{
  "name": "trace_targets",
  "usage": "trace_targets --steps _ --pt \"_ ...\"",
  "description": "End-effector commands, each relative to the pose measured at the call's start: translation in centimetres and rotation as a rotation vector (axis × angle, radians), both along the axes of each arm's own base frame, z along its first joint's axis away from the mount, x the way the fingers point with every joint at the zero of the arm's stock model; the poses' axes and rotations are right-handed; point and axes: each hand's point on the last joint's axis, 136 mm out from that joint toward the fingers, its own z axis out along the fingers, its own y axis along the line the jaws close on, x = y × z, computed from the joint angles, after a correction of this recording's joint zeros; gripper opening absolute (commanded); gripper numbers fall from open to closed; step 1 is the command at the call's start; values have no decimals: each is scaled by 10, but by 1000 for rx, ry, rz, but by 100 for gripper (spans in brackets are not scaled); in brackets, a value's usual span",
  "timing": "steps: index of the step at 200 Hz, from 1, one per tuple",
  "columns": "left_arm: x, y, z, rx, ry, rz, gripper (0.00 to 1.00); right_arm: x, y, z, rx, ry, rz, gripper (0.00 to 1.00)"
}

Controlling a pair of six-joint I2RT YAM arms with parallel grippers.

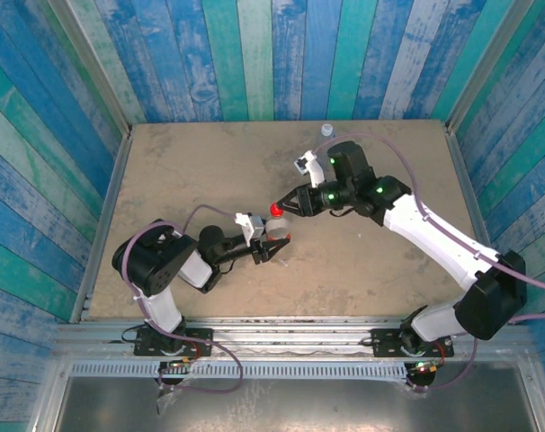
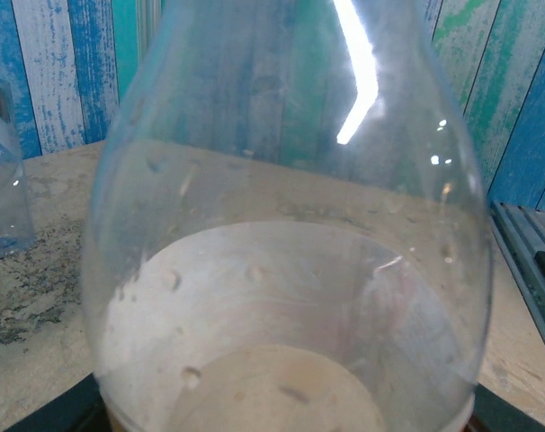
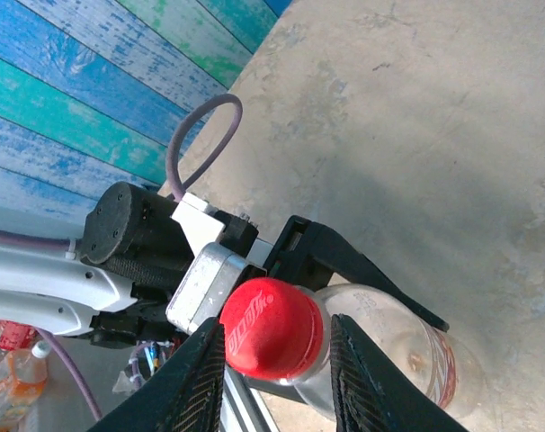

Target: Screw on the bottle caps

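Centre of tabletop (image 1: pixel 192 171): left fingers (image 3: pixel 344 261) gripped labelled bottle (image 3: pixel 407 346) | red cap (image 3: pixel 271 326) sat on its neck | right fingers (image 3: pixel 201 378) slightly parted, astride the cap | plain bottle (image 1: pixel 326 131) stood at 12 o'clock edge.

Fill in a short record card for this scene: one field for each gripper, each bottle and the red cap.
left gripper: shut on the labelled bottle
labelled bottle: near the middle of the table, between the two arms
red cap: sits on the labelled bottle's neck
right gripper: a finger on each side of the red cap; contact unclear
plain bottle: at the table's far edge, apart from both arms
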Motion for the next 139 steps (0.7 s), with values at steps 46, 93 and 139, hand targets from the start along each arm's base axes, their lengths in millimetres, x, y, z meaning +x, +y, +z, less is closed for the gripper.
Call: trace_targets --steps 46,93,139 --pt "1 5 -37 86 115 23 60 -9 13 1 29 34 89 25" --pt "1 6 -36 82 114 33 60 -34 9 -11 16 66 101 23" --pt "2 5 -36 85 119 31 60 -59 5 -7 38 57 83 25"
